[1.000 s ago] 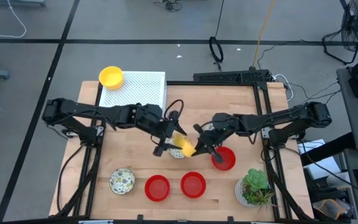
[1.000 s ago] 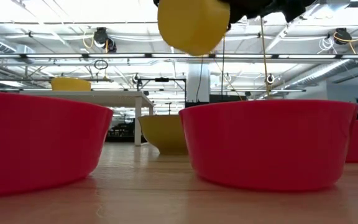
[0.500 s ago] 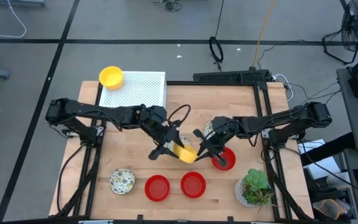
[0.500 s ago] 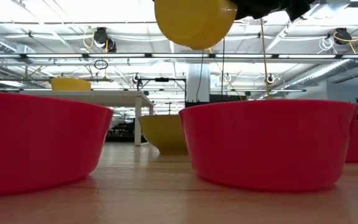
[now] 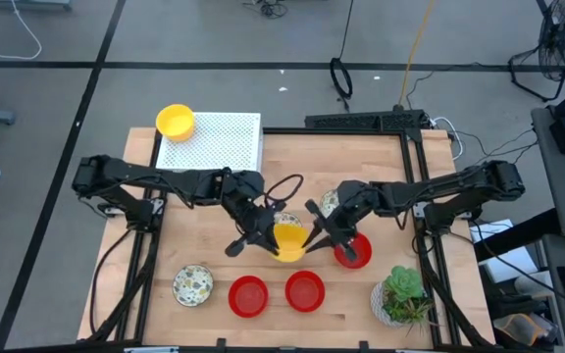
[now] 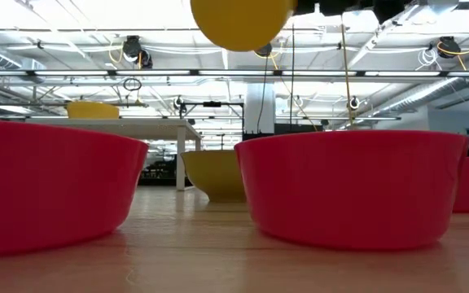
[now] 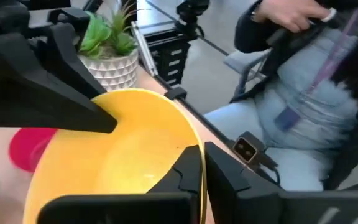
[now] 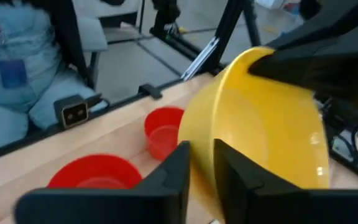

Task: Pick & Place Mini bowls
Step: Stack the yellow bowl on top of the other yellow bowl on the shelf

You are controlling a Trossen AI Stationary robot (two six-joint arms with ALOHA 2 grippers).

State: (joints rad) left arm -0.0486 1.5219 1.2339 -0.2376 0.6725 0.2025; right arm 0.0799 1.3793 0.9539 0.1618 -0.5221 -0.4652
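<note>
mid handoff: yellow bowl [image 5: 288, 241] up off counter [image 5: 361, 167], left pincer pinching its rim one side, right pincer [image 5: 314, 238] opening at the other. next, probably right lets go, left carries to drop spot.

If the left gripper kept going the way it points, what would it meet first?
Likely the right gripper, opening at the opposite rim of the same yellow bowl that the left gripper holds. Beyond that lies a red bowl. Heights are hard to judge from above.
</note>
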